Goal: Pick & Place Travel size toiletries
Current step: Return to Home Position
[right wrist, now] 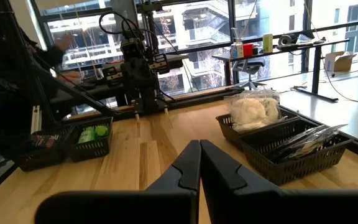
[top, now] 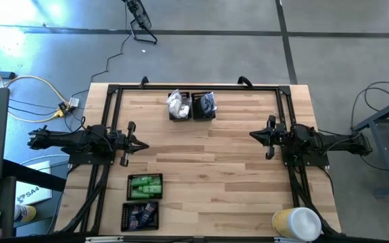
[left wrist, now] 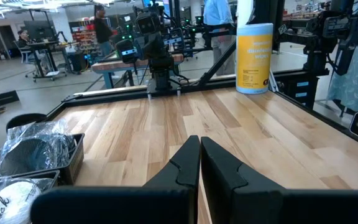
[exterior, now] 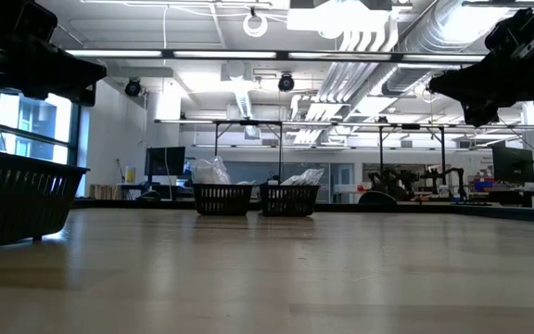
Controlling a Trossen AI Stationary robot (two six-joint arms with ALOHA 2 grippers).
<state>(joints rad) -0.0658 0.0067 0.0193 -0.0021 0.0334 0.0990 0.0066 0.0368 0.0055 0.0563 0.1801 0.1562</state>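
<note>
Toiletries [right wrist: 252, 112]: lying sorted in four black baskets [exterior: 224, 199] on the wooden table [top: 221, 172].
Green tubes [top: 144, 187]: filling a basket on the left arm's side, long axes seeming to run left to right in the high view.
Navy tubes [top: 140, 216]: sitting in the neighbouring basket; direction too small to tell.
White packets [top: 177, 104]: heaping in a far-edge basket.
Bagged dark pieces [top: 204, 103]: sitting in the basket just beside the packets.
Left gripper [top: 142, 144]: hovering over the table, fingers pressing together, holding nothing.
Right gripper [top: 254, 134]: hovering opposite, fingers pressing together, holding nothing.
Wipes canister [top: 296, 223]: standing upright at a corner on the right arm's side.
</note>
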